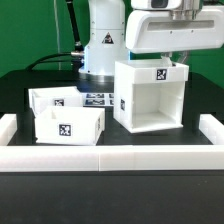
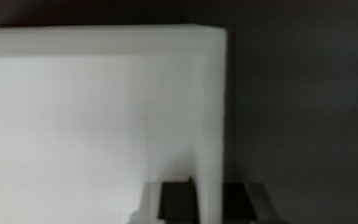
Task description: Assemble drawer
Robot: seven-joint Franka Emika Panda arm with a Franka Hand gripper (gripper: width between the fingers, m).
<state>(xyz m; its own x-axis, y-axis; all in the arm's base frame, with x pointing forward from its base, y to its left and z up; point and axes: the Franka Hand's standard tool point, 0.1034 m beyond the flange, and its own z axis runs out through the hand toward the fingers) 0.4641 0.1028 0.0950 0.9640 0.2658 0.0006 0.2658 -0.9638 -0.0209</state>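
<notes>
Risk, from the exterior view's left to its right: the two open-topped trays, rear tray (image 1: 47,98) and front tray (image 1: 70,126), stand close together on the table (image 1: 112,138), with the marker board (image 1: 98,99) just beside them. The cube case (image 1: 150,98) stands upright near the exterior view's right. If it travels toward the trays, it could strike a tray or ride onto the marker board. The claw (image 1: 172,60) sits at the case's top right edge. In the wrist view its fingers (image 2: 172,203) straddle one thin wall (image 2: 208,120) and appear pressed against both faces, so the claw is judged to be pinching that wall. A hold on a thin edge, off the case's middle, could let the case tilt, pivot or slip once lifted, and a slanted case would not accept a tray cleanly. Limits of view: the fingertips are hidden behind the case top in the exterior view. The wrist view is blurred and shows only two walls. The front tray partly covers the rear tray, and the arm is cut off at the frame edge.
</notes>
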